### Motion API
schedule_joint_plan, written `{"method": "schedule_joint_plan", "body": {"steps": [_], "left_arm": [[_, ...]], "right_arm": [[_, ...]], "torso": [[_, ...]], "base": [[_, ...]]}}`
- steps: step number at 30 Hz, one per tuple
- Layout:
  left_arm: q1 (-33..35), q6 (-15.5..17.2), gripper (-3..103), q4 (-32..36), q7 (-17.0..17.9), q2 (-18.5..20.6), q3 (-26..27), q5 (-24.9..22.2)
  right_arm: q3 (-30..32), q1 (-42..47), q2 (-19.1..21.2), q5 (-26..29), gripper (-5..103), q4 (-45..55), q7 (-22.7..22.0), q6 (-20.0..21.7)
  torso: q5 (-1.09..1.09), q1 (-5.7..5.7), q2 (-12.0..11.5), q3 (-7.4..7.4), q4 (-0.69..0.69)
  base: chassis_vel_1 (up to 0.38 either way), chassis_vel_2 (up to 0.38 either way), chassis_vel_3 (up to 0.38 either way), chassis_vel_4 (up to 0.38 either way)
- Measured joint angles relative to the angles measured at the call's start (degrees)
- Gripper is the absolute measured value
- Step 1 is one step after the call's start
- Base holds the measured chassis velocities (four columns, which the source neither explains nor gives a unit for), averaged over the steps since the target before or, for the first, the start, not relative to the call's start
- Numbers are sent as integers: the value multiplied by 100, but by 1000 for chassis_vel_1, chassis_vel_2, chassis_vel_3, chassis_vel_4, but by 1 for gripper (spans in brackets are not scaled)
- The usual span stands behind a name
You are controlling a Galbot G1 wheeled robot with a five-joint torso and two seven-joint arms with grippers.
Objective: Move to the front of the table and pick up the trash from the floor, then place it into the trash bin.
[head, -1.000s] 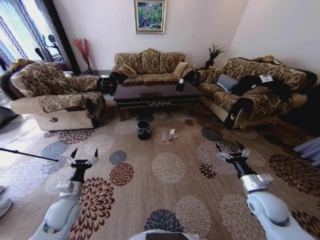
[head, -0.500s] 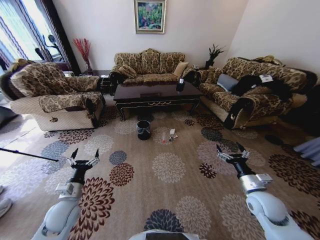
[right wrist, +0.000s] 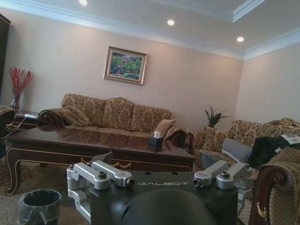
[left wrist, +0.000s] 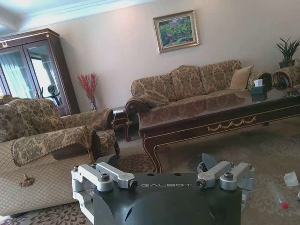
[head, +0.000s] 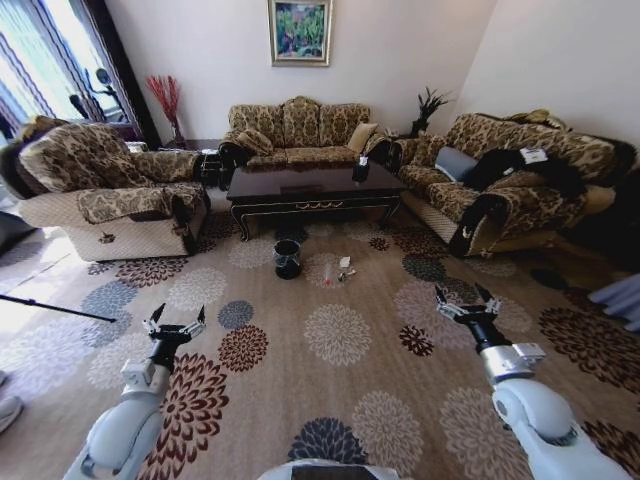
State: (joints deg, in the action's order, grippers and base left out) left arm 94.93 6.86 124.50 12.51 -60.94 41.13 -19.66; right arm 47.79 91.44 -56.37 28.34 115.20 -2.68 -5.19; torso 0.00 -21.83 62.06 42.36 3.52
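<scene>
The left claw [head: 175, 327] hangs low over the floor [head: 340, 400] at the robot's left front, its fingers spread wide with nothing between them. The right claw [head: 462, 304] hovers likewise at the right front, also splayed wide and empty. Both point ahead toward the bench [head: 312, 186], a long dark glossy piece with gold scrollwork on its side, standing well ahead of the robot between the sofas.

The trash [head: 340, 270] lies on the patterned carpet just in front of the bench: a white paper scrap [head: 344, 263] with a clear bottle [head: 328, 275] beside it (its red cap shows plainly in the left wrist view, low near the carpet's edge of that picture). It sits well apart from both claws, farther forward and roughly between them, a little nearer the right claw's side than the left's.

The trash bin [head: 287, 259], black with a clear liner over its rim, stands upright on the carpet just beside the trash, on its left, close before the bench's front edge.
</scene>
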Motion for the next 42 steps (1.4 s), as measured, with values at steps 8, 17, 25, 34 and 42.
{"method": "schedule_joint_plan", "body": {"steps": [8, 17, 25, 34, 42], "left_arm": [[-114, 16, 100, -124, 23, -94, 28, -5], [-228, 38, 100, -199, -73, -17, 9, -76], [-325, 102, 100, -215, -81, -85, -53, -209], [-529, 202, 100, -256, 86, -88, -89, -218], [-60, 170, 100, 125, 299, -344, -34, 275]], "right_arm": [[13, 67, -134, -19, 100, 44, 17, -54], [60, 265, -115, -104, 100, 15, -7, -91], [316, 466, -162, -560, 100, -435, 34, -289], [140, 45, -315, -653, 100, -678, 89, -366], [6, 15, -473, -1029, 100, -492, 208, -609]], "torso": [[-1, 114, -247, -131, 0], [0, 232, -514, -281, 0], [0, 338, -758, -419, 0], [0, 442, -1004, -556, -2], [-2, 531, -1198, -669, -1]], "base": [[0, 0, 0, 0], [0, 0, 0, 0], [0, 0, 0, 0], [0, 0, 0, 0], [0, 0, 0, 0]]}}
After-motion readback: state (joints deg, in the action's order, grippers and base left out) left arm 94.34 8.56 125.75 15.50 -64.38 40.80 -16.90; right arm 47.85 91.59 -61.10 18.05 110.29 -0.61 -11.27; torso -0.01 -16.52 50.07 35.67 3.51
